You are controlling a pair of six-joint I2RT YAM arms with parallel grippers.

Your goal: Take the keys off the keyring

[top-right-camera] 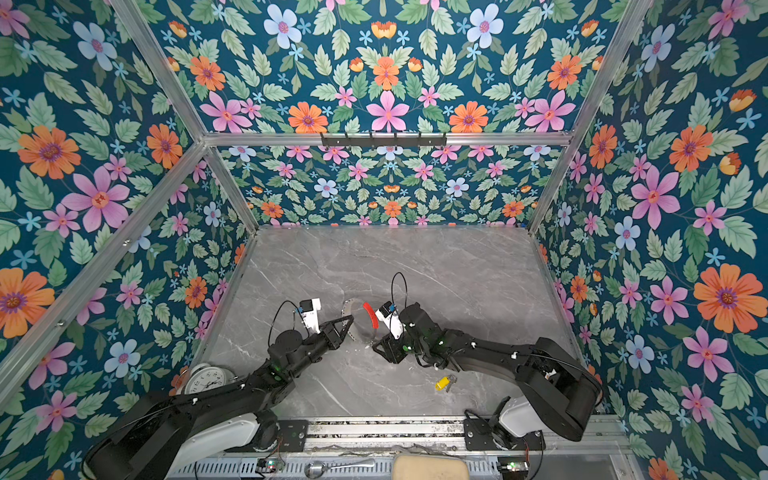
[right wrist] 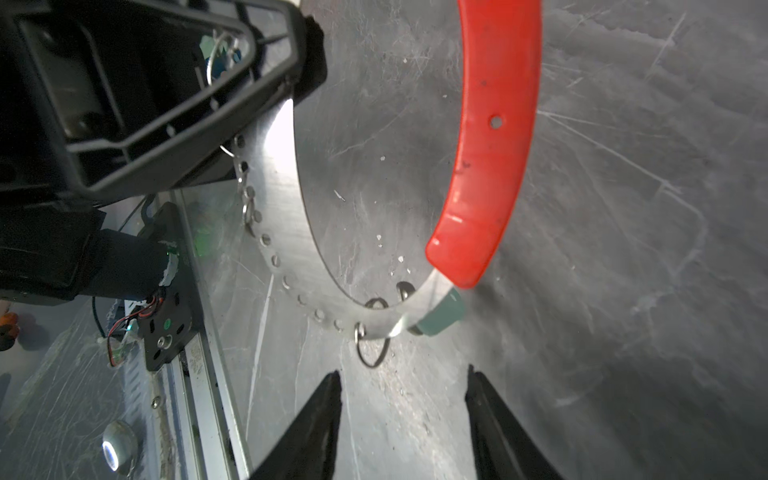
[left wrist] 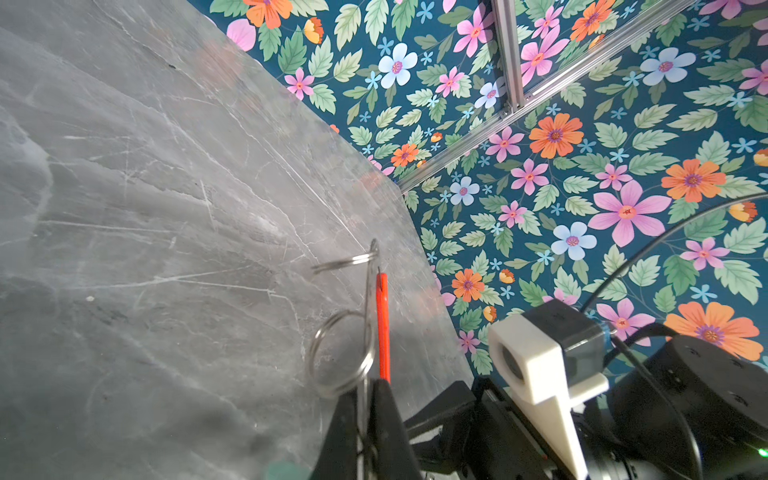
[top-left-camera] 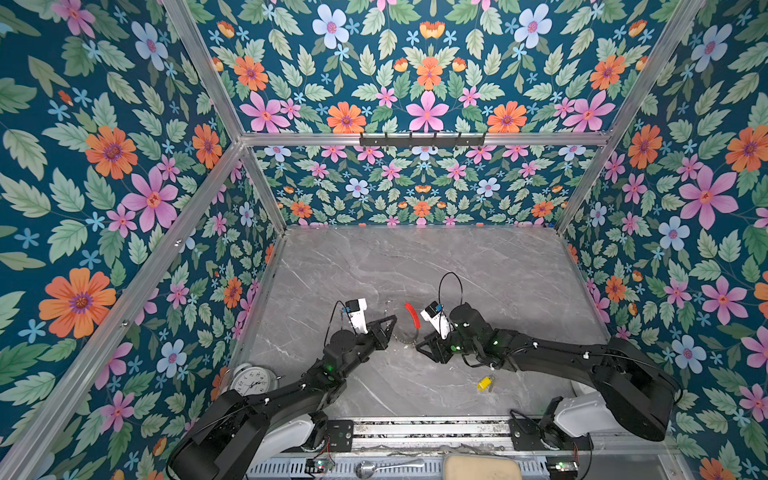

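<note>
Red sleeve (right wrist: 494, 145) arcs across the right wrist view, and below it runs the grey perforated band of the keyring (right wrist: 286, 232). The left tool (top-left-camera: 390, 323) is clamped tight on the hoop's edge, holding it up over the middle of the tabletop (top-left-camera: 415, 266). Whether the low arc touches the marble, I can't say. The right tool (right wrist: 403, 378) sits just short of that low arc, jaws apart, nothing between them.

One job looks done: the yellow-tagged key (top-left-camera: 484, 382) lies loose on the tabletop, well apart from the hoop, near the right arm. One to go, the mint-tagged key (right wrist: 440, 318), hanging at the end of the red sleeve. Only its tag shows, the blade hidden behind the band.

Now the tricky bit. An empty split ring (right wrist: 372, 349) dangles right in line with the open jaws, and the mint tag is within their span too, nearer the right finger. The smart play, to my eye: shift across toward the tag, close on the tag's body rather than thin wire, and hold the left clamp firm so the hoop can't swing. Grab the empty ring by mistake and nothing comes off.
</note>
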